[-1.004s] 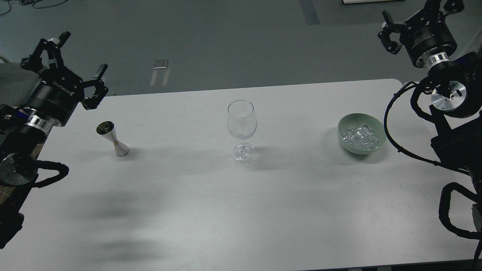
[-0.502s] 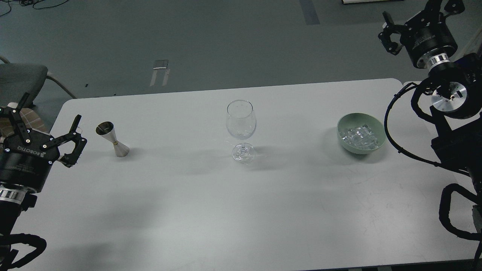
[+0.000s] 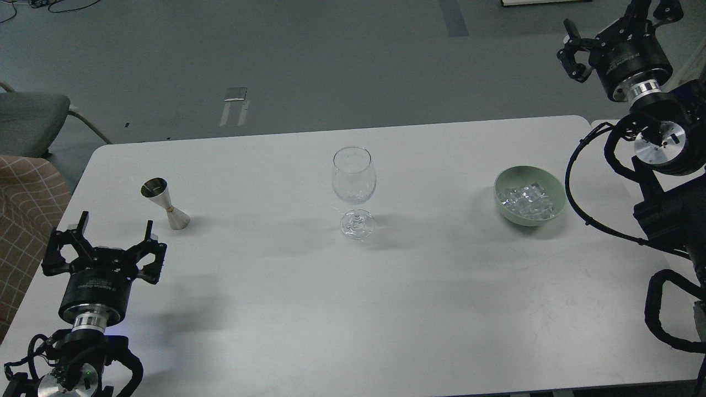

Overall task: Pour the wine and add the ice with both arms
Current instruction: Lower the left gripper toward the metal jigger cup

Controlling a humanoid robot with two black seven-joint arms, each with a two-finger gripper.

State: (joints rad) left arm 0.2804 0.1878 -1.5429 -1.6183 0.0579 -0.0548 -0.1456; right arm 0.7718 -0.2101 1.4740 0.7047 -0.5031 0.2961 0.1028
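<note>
**Left arm drops to the near-left corner, jigger not yet touched**

Swinging down from the far-left edge, the left gripper (image 3: 113, 236) now hovers over the near-left corner of the table (image 3: 309, 309), jaws spread wide and empty, pointing toward the jigger (image 3: 165, 204). The right gripper (image 3: 612, 22) has barely shifted; it hangs beyond the far-right corner, its fingers apart and holding nothing.

The jigger stands upright near the left edge, just ahead of the left gripper but clear of it. Any wine inside cannot be made out from here. The wine glass (image 3: 354, 190) stands upright at the table's middle and looks empty. Near the right edge, the pale green bowl (image 3: 530, 219) holds the ice (image 3: 525, 199), a heap of clear cubes.

This layout seems made for two arms: pourer on the left, ice on the right, glass between, within reach of both. I judge the step in hand to be the left arm's approach to the jigger; pouring and icing remain undone.
</note>
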